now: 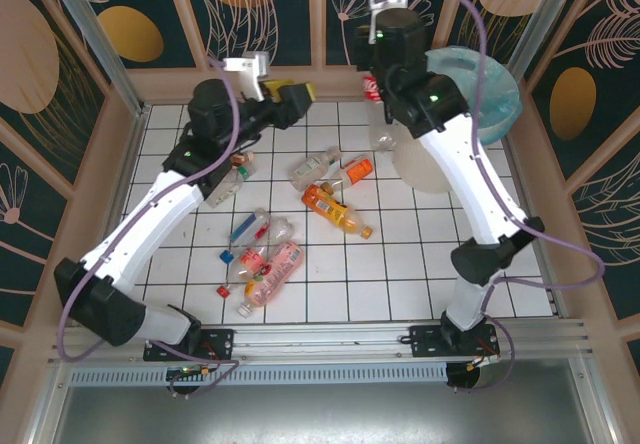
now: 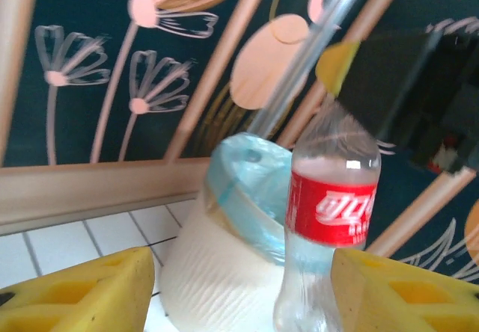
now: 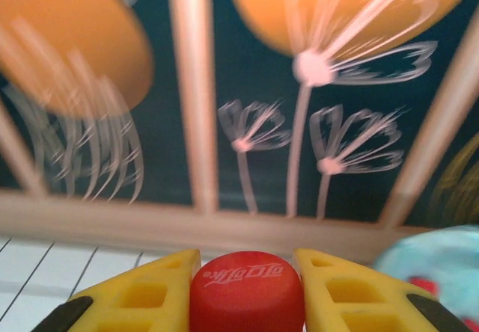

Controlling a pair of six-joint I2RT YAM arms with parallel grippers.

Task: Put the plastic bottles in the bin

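My right gripper [image 3: 247,291] is shut on the red cap [image 3: 247,294] of a clear plastic bottle with a red label [image 1: 378,124], which hangs upright just left of the bin [image 1: 440,164]. The bin is cream-white with a blue-green bag [image 1: 490,94] over its rim. In the left wrist view the same hanging bottle [image 2: 329,212] shows in front of the bin [image 2: 217,272]. My left gripper [image 1: 292,94] is raised over the back of the table, left of that bottle; its yellow fingers [image 2: 82,294] stand apart with nothing between them. Several more bottles [image 1: 335,209] lie on the white tiles.
Orange-labelled bottles [image 1: 355,171], a clear one [image 1: 312,167], a blue-labelled one [image 1: 247,229] and pink and red ones [image 1: 272,269] are scattered mid-table. One more bottle [image 1: 232,182] lies beside my left arm. A wooden ledge [image 1: 330,79] and patterned walls close in the table.
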